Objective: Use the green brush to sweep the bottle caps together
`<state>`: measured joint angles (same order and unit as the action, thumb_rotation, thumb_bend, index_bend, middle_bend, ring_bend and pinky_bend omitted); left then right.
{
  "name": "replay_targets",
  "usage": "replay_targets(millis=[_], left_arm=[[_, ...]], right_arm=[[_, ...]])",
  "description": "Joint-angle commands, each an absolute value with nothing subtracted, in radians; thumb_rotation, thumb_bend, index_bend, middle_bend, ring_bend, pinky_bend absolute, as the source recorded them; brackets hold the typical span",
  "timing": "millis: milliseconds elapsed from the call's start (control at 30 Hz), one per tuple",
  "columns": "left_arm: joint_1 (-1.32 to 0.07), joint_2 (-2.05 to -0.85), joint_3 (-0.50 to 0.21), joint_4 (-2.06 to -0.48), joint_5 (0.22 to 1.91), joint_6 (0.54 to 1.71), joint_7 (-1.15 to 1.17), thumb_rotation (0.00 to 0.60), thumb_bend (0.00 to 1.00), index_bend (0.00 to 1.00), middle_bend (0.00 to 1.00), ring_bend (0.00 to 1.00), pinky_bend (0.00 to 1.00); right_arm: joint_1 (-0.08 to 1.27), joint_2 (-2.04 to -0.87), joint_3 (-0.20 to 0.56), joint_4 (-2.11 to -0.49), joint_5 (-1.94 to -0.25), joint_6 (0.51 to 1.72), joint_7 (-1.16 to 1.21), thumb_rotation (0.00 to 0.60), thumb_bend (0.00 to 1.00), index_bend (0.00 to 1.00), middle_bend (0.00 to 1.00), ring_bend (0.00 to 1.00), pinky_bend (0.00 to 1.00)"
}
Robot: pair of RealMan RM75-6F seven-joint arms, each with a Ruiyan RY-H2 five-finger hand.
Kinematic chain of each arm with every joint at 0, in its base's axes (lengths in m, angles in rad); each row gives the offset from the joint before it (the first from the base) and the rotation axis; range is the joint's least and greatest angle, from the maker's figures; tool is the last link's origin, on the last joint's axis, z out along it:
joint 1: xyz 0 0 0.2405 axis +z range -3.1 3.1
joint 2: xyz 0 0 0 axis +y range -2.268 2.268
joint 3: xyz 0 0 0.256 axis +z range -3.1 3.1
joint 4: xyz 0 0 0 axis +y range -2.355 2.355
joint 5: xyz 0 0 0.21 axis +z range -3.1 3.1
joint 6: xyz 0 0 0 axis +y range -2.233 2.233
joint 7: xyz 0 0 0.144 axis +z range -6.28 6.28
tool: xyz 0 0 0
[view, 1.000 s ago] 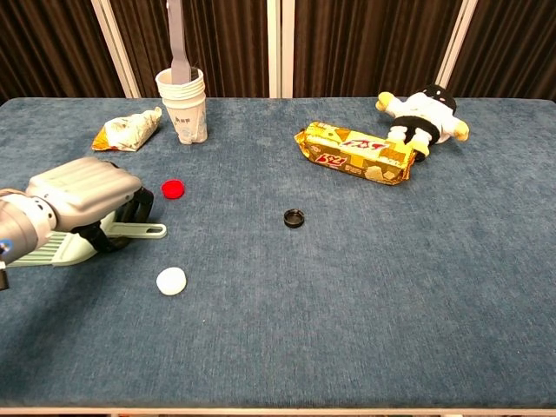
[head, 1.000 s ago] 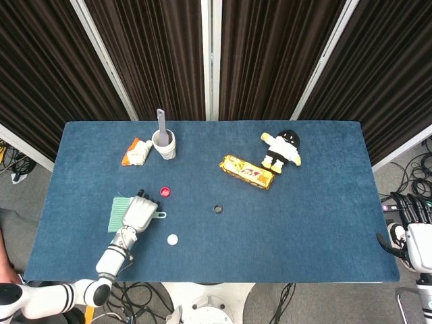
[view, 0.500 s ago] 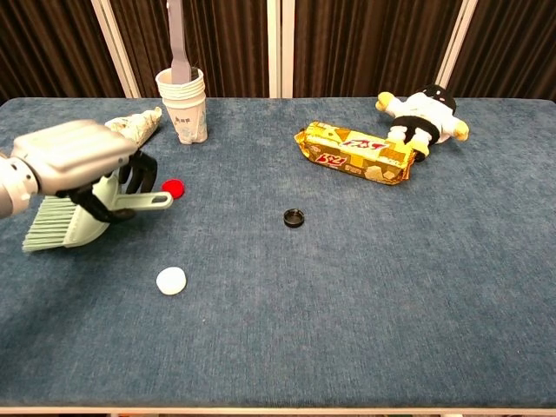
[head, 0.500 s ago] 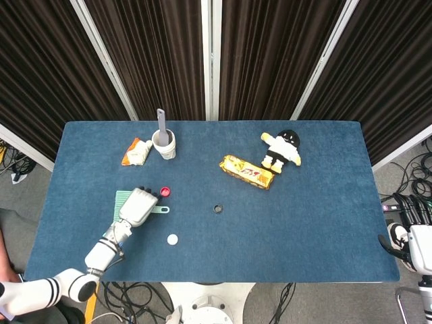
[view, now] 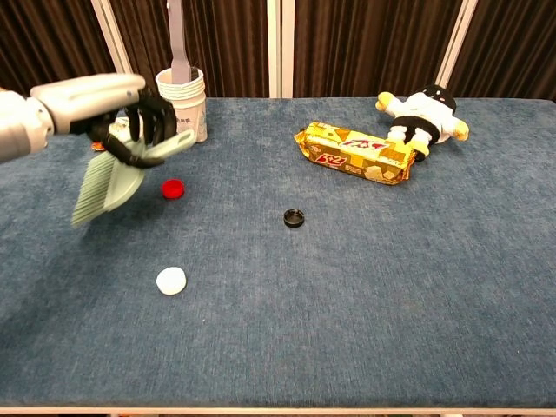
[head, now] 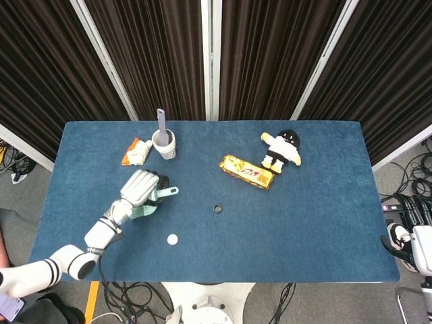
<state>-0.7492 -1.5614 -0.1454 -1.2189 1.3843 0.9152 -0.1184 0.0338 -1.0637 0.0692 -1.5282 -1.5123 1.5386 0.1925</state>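
Observation:
My left hand (view: 100,102) grips the green brush (view: 111,181) by its handle and holds it lifted off the blue table, bristles hanging down to the left. In the head view the left hand (head: 140,187) covers most of the brush (head: 143,210). A red cap (view: 174,188) lies just right of the bristles. Nearer the front sits a white cap (view: 171,280), seen from above as the white cap (head: 173,239). A black cap (view: 294,218) lies mid-table, the same black cap (head: 218,208). My right hand (head: 420,246) hangs off the table's right edge, its fingers unclear.
A stack of paper cups (view: 184,106) with a grey tool in it stands right behind my left hand. A snack bag (head: 137,152) lies left of the cups. A yellow snack pack (view: 352,155) and a plush toy (view: 426,113) lie at the back right.
My left hand has lifted the brush off the table and carried it up and towards the back, near the cups. The caps have not moved.

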Motion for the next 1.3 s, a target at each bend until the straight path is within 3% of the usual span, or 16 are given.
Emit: replay_targets(millis=[33,400,633,933,1300], left_arm=[[-0.822,-1.637,-0.163,-1.004,1.451,0.865,-0.348,0.600,0.41,0.55,0.60,0.47,0.46],[-0.924,-1.802,-0.079,-0.647,1.579,0.847,-0.831,0.600,0.41,0.55,0.60,0.47,0.45],[-0.968,-1.870,-0.014,-0.537,1.644,0.871,-1.008,0.600,0.41,0.55,0.60,0.47,0.45],[-1.021,-1.908,0.019,-0.542,1.678,0.912,-1.147,0.600,0.41,0.55,0.60,0.47,0.45],[-1.100,-1.962,-0.046,-0.655,1.626,0.883,-1.068,0.600,0.41,0.55,0.60,0.47,0.45]], right_arm=[[0.025,-1.054,0.069,-1.547,-1.507,1.547,0.186,0.600,0.13,0.01,0.10,0.00,0.00],[0.009,-1.025,0.070,-1.632,-1.501,1.563,0.103,0.600,0.13,0.01,0.10,0.00,0.00],[0.004,-1.017,0.070,-1.667,-1.494,1.565,0.066,0.600,0.13,0.01,0.10,0.00,0.00],[-0.002,-1.019,0.070,-1.671,-1.493,1.568,0.064,0.600,0.13,0.01,0.10,0.00,0.00],[-0.007,-1.020,0.072,-1.644,-1.496,1.572,0.100,0.600,0.13,0.01,0.10,0.00,0.00]])
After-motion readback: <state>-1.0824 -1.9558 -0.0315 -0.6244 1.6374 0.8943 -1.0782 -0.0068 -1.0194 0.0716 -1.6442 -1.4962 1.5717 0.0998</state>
